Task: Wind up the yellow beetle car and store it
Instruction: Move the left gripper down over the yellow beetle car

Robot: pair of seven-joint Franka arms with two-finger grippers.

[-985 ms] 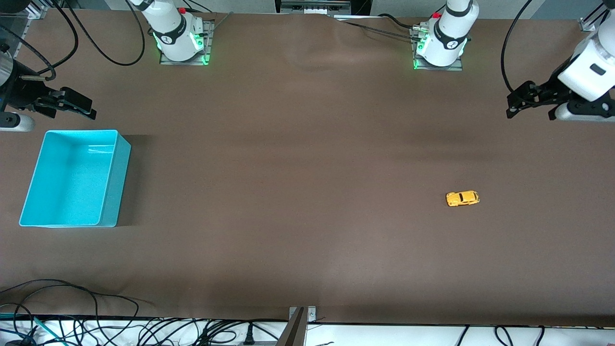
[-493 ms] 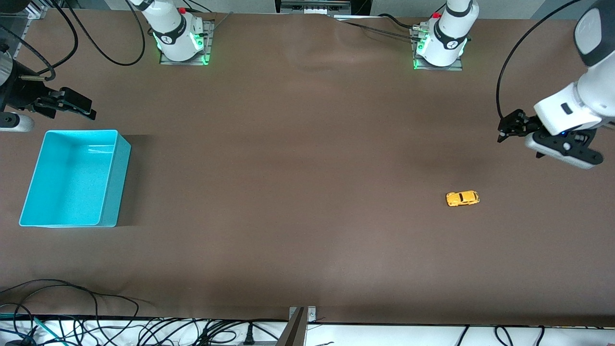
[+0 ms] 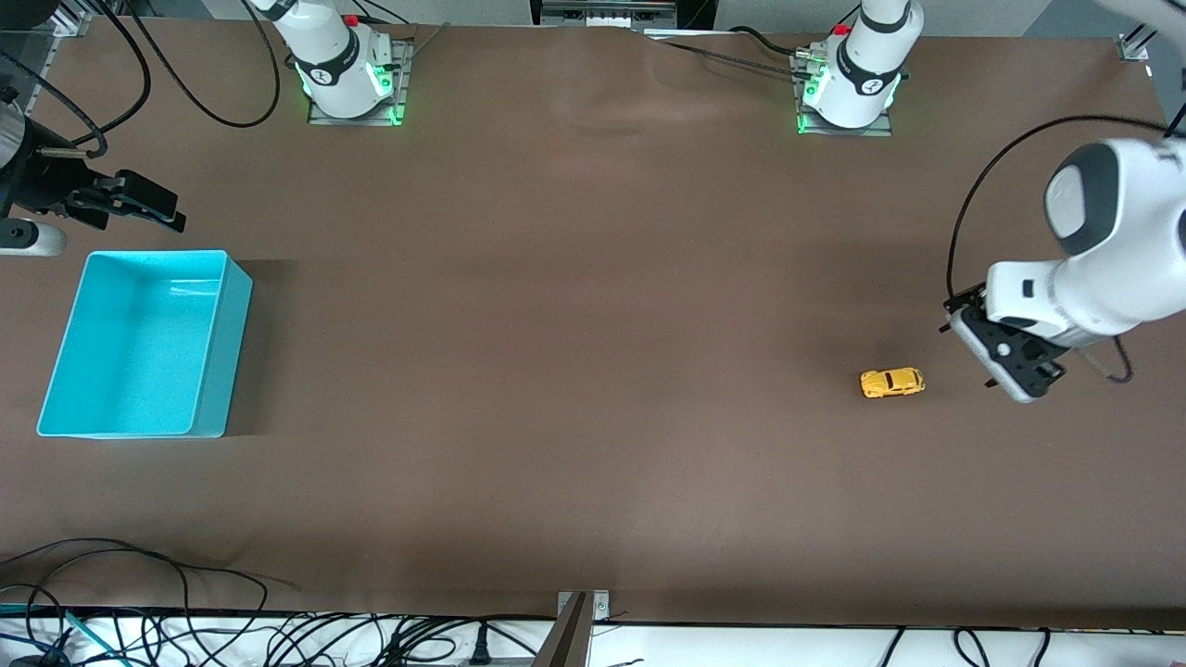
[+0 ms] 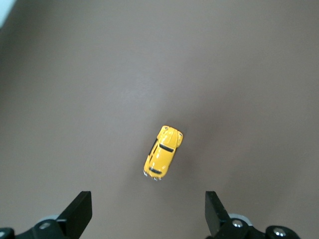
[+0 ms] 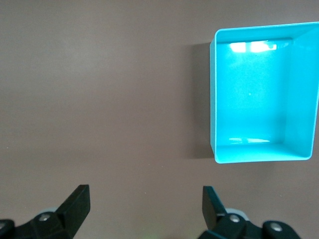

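The yellow beetle car [image 3: 892, 382] sits on the table toward the left arm's end, lengthwise along it; the left gripper [image 4: 148, 213], jaws apart, hovers just beside it, while the right gripper [image 5: 144, 209], also apart, waits near the turquoise bin [image 3: 211, 347]

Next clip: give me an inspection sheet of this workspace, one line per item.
Surface: brown table, flat and bare across the middle.
Job's things: yellow beetle car on its wheels toward the left arm's end; turquoise bin empty, toward the right arm's end.
Clutter: nothing seen.
Hands: left hand open, up over the table beside the car; right hand open, waiting beside the bin.
Cables: loose black cables along the table edge nearest the front camera.
Surroundings: two arm bases lit green.
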